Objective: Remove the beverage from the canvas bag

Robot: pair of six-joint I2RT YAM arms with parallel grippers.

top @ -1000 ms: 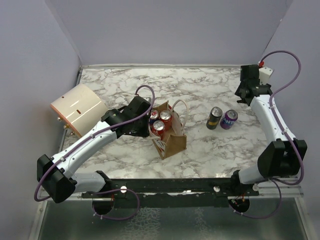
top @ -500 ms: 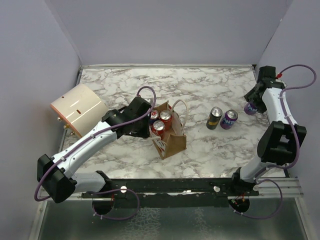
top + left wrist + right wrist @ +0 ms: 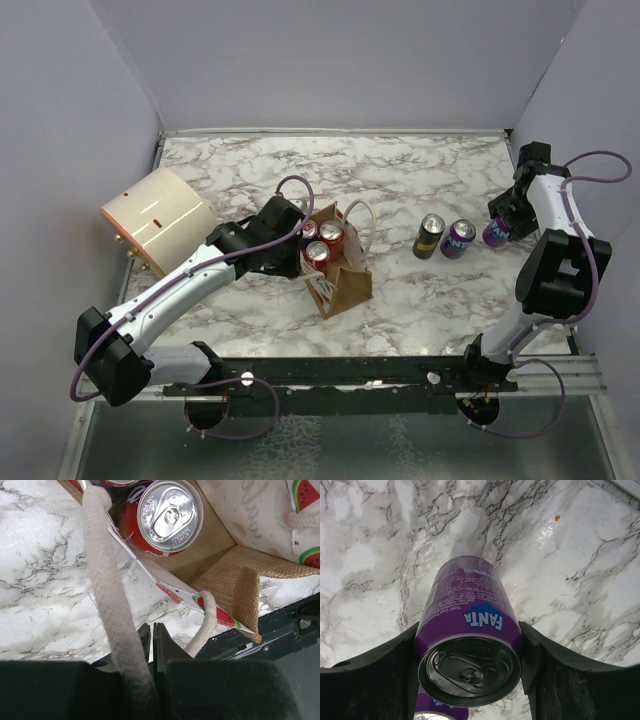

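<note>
Top external view: my right end effector (image 3: 503, 222) grips the purple Fanta can (image 3: 465, 615), centre right, outside the brown canvas bag (image 3: 345, 282) mid-frame; my left end effector (image 3: 151, 632) is closed. Released tilted, the can may topple.

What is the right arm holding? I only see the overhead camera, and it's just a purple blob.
Observer: A purple soda can, Fanta by its label, squeezed between the fingers of the right end effector.
Visitor: And on the left?
Observer: The left end effector is shut on the white rope handle of the bag.
Visitor: Any pattern on it?
Observer: Watermelon slices printed along its pale edge, with rough brown weave inside.
</note>
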